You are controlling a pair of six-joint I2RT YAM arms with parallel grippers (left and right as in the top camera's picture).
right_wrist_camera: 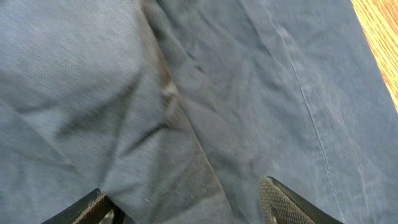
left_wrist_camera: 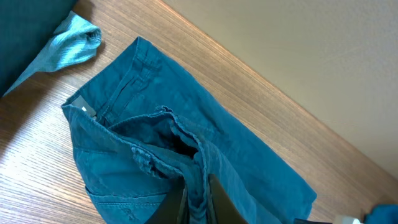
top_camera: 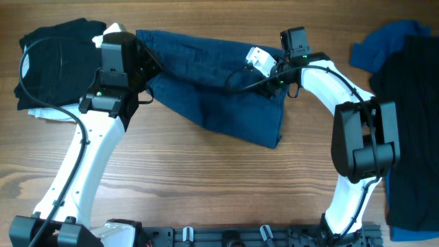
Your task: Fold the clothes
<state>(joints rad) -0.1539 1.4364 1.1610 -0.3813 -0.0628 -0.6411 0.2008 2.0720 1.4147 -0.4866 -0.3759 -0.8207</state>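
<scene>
across the upper middle of the surface [top_camera: 206,199] lie the dark blue shorts [top_camera: 206,82], long axis running left to right and dipping a little toward the robot at the right end, and there's an arm at each end. left claw [left_wrist_camera: 196,202] is at the left end, jaws together on a bunched fold of denim near the waistband, its arm reaching up from the near edge with the wrist hanging over the cloth. right claw [right_wrist_camera: 185,198] sits over the right end, jaws wide apart, flat denim below and nothing pinched between them; whether the tips touch the cloth i cannot tell. that arm comes up the right side and bends back inward at the elbow, so the claw points left along the shorts. the cloth runs from the right claw straight toward the left one, and a fold across the long axis looks to me like a right-end job, needing a grip there first. other clothes lie aside: a black pile [top_camera: 55,55] just left of the left arm, a blue garment [top_camera: 384,41] and a black garment [top_camera: 415,123] well off to the right
</scene>
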